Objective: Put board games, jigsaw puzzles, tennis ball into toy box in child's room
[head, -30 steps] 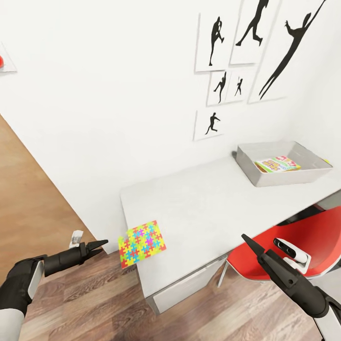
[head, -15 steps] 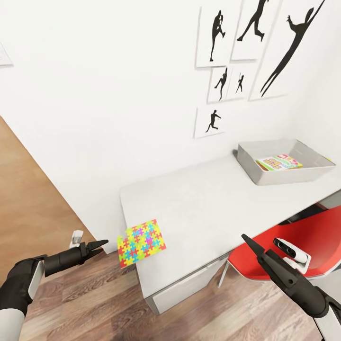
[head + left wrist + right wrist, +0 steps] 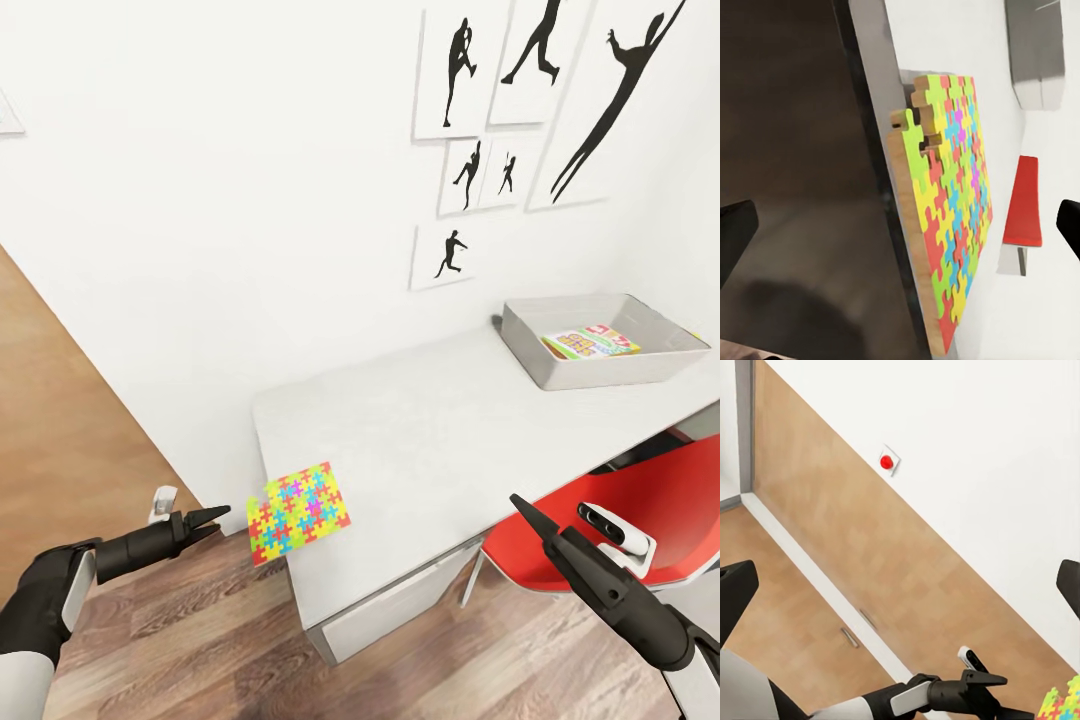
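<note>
A multicoloured jigsaw puzzle lies flat on the near left corner of the white table, overhanging its edge; the left wrist view shows it close, edge-on. My left gripper is open, just left of the puzzle at about its height, not touching it. My right gripper is open and empty, above the red chair. The grey toy box stands at the table's far right with one board game inside. The other toys are out of view.
The table stands against a white wall with black silhouette pictures. The red chair is tucked under its front right side. Wooden floor lies to the left of and before the table. A red knob on a wall plate appears in the right wrist view.
The head view has shifted slightly, so the toy box sits a little further right in the picture. Both arms and the puzzle keep their places.
</note>
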{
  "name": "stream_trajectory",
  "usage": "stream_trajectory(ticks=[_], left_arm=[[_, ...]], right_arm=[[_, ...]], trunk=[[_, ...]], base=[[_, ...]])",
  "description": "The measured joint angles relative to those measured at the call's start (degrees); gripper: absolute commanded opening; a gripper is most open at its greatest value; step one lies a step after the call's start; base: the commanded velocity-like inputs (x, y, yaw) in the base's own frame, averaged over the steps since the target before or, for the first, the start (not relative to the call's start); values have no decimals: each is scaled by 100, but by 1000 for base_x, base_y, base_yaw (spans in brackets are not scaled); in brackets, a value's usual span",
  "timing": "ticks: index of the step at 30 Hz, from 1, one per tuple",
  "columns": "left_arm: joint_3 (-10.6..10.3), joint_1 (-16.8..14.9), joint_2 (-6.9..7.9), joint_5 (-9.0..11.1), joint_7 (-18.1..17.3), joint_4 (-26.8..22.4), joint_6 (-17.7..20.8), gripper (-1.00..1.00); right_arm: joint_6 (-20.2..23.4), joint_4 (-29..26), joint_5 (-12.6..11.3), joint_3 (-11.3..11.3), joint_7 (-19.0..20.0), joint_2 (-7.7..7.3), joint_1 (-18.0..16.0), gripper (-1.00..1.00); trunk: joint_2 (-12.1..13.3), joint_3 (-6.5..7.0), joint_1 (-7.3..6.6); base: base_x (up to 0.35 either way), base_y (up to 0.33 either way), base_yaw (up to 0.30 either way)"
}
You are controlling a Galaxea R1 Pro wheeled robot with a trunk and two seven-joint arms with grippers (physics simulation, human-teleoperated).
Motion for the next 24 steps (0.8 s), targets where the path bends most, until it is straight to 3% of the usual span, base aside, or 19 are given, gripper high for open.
stream_trajectory(ticks=[12,24], left_arm=[[-8,0,-3,3,-20,1,-4,100],[-10,0,3,2,-40,0,-10,100]], right_arm=[[-1,-1,-2,7,0,1,1,100],[-1,0,-3,9,0,16,1,100]], trunk=[[0,0,0],[0,0,0]], base=[[0,-104,0],[0,-18,0]])
